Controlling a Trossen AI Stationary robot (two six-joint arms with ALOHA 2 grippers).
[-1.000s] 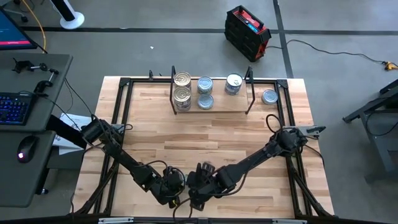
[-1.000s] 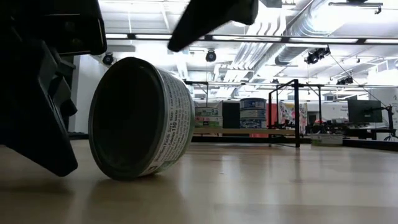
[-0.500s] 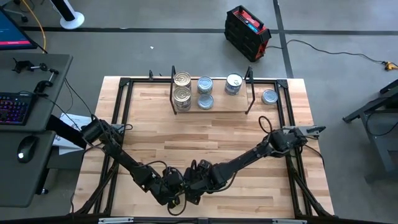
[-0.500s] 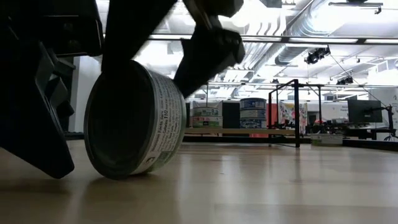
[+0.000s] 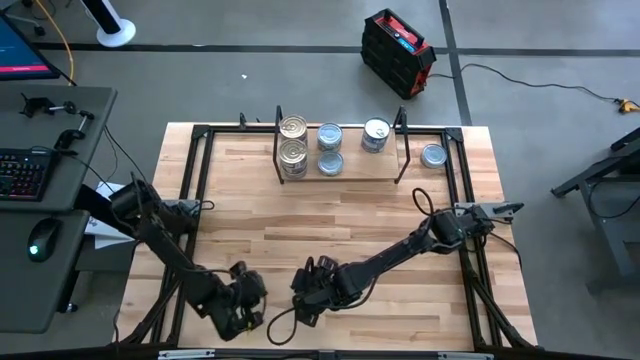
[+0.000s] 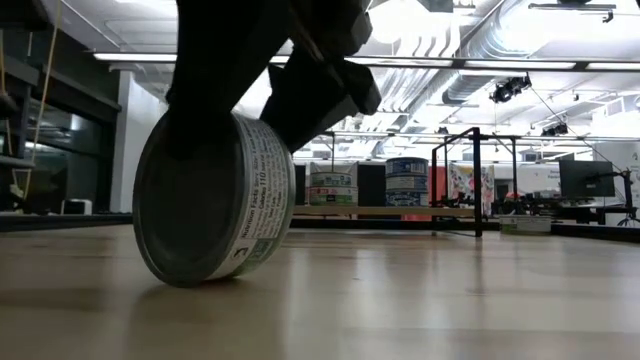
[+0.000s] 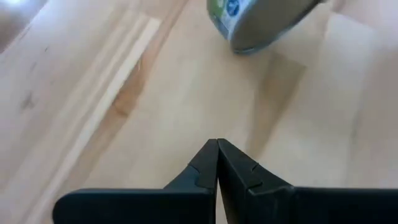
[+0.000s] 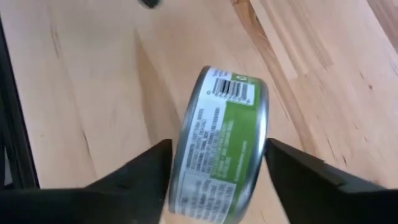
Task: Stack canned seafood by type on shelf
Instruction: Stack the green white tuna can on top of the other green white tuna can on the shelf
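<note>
A flat round tin [image 8: 217, 143] with a green label stands on its edge near the table's near edge, also seen in the low view [image 6: 210, 200]. My right gripper [image 8: 217, 149] comes down over it, a finger at each flat face. My left gripper [image 7: 217, 152] is shut and holds nothing; it hovers to the tin's left [image 5: 248, 305], and the tin [image 7: 267, 28] shows ahead of it. The shelf [image 5: 345, 178] stands at the far edge with gold tins [image 5: 293, 140] stacked at its left and silver-blue tins [image 5: 330, 148] beside them. My right gripper is closing on the tin between its two fingers, one at each flat face, at the upper rim [image 8: 261, 124]. The fingers [image 6: 320, 90] slant down from above, astride the tin's edge. The tin stands on its lower rim [image 6: 190, 280] on the table, leaning slightly.
One more tin [image 5: 376, 133] sits at the shelf's right end, and a single tin [image 5: 434, 155] lies on the table right of the shelf. A black frame [image 5: 200, 160] runs around the tabletop. Bare wood lies between the shelf and the arms.
My left gripper has drawn back from the tin toward the table's left edge and risen, leaving the low view. My right gripper has come down over the standing tin and narrowed its fingers toward its faces. The tin stays on its edge, shifted slightly.
</note>
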